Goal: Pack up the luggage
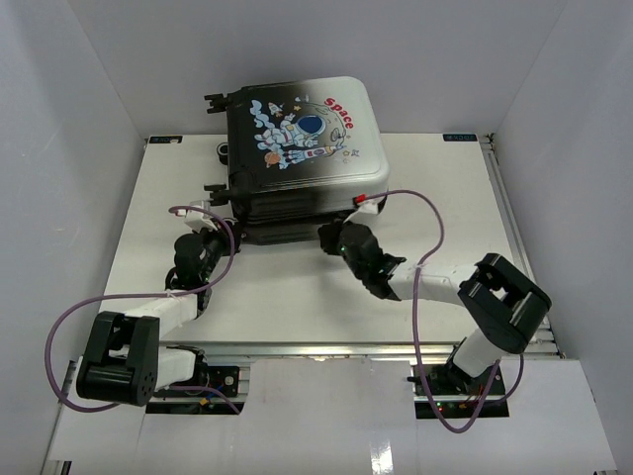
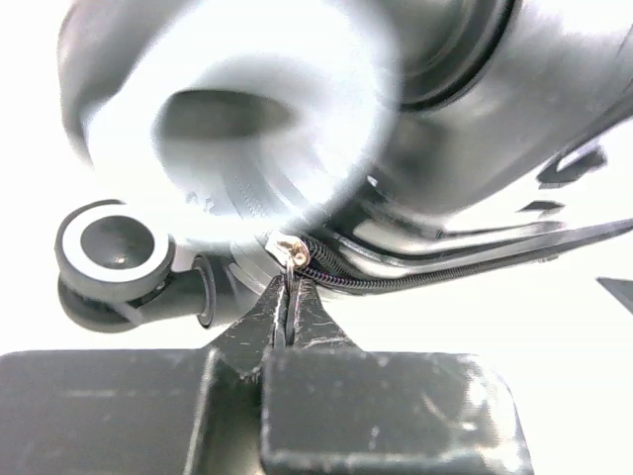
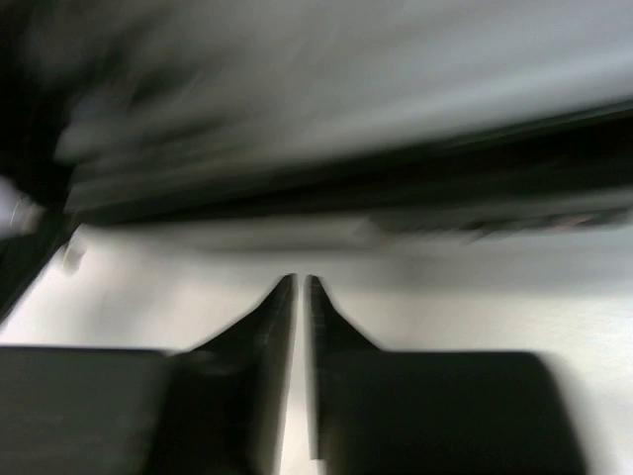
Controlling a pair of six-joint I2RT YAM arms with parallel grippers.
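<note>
The luggage (image 1: 297,129) lies shut on the white table, astronaut print up, wheels to the left. My left gripper (image 1: 220,228) sits at its near left corner. In the left wrist view this gripper (image 2: 289,282) is shut on the small metal zipper pull (image 2: 288,251), which sits where the black zipper (image 2: 415,279) rounds the corner beside a wheel (image 2: 114,247). My right gripper (image 1: 329,236) is at the suitcase's near edge, right of centre. The right wrist view is blurred: its jaws (image 3: 300,282) stand a narrow slit apart with only bare table between them, just short of the shell (image 3: 346,99).
White walls close the table in on the left, back and right. An aluminium rail (image 1: 504,213) runs along the table's right edge. Purple cables (image 1: 425,213) loop over both arms. The suitcase covers the back middle of the table (image 1: 297,297).
</note>
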